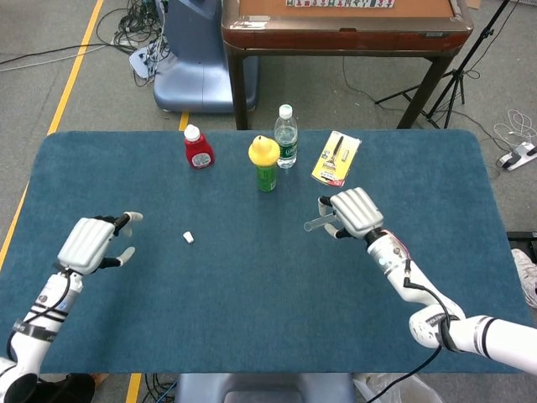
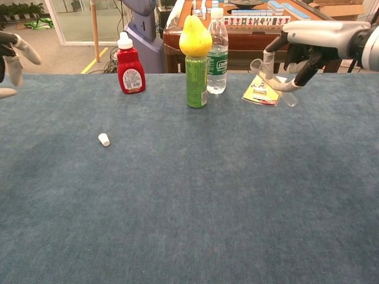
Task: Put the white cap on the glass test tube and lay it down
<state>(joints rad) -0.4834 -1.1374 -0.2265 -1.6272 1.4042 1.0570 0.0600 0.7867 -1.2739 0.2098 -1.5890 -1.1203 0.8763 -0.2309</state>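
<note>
In the head view, the right hand [image 1: 356, 211] hangs above the blue worktop [image 1: 252, 294] right of centre, its fingers closed around the glass test tube [image 1: 316, 224], whose open end pokes out to the left. The left hand [image 1: 91, 243] hovers over the near left, fingers spread and holding nothing. The white cap [image 1: 189, 238] lies on the worktop between the hands, nearer the left one.

Along the far edge stand a red bottle [image 1: 199, 148], a green can topped by a yellow pear shape [image 1: 264, 164], a clear water bottle [image 1: 286, 136] and a yellow card pack [image 1: 336, 158].

In the chest view, the test tube [image 2: 272, 81] is tilted, mouth up-left, in the right hand [image 2: 299, 50]. The cap [image 2: 104, 139] lies well apart on the left. The labels on the red bottle [image 2: 130, 72], can [image 2: 196, 80] and water bottle [image 2: 217, 52] are too small to read.
</note>
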